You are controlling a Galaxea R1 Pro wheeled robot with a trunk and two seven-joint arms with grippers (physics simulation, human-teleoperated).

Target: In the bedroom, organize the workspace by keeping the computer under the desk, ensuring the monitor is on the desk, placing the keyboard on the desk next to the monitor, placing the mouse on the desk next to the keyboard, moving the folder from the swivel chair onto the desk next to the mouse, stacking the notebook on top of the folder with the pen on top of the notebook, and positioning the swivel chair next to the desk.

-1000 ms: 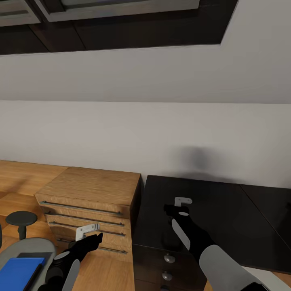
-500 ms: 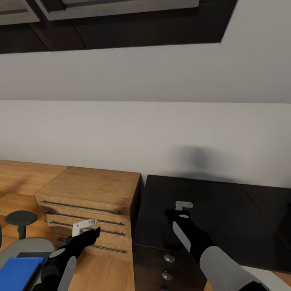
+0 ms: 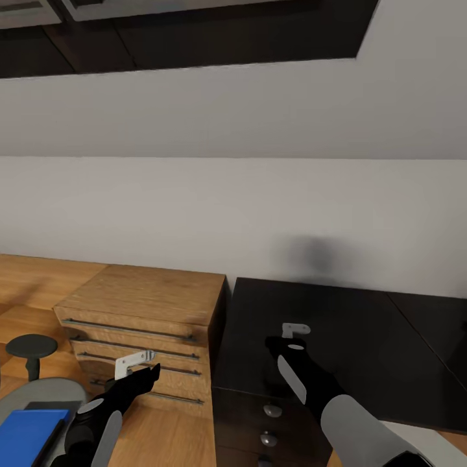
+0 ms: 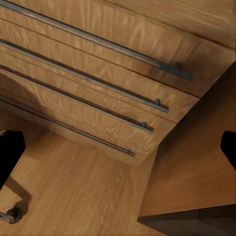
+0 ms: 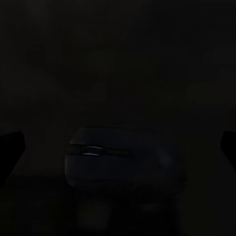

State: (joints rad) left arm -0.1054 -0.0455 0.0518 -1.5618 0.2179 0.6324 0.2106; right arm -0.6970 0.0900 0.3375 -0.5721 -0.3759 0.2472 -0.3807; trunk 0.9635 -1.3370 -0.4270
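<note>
right gripper (image 3: pixel 295 331) hangs over the black desk (image 3: pixel 363 350), fingers spread wide, holding nothing. mouse (image 5: pixel 123 160) sits on the desk straight ahead between them (dim, long axis unclear). left gripper (image 3: pixel 133 363), open too, faces the drawers (image 3: pixel 136 324), farther off.

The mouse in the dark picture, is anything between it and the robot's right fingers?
Nothing visible is. In the right wrist view the mouse sits on the black desk, straight ahead between the fingertips, gap clear.
</note>
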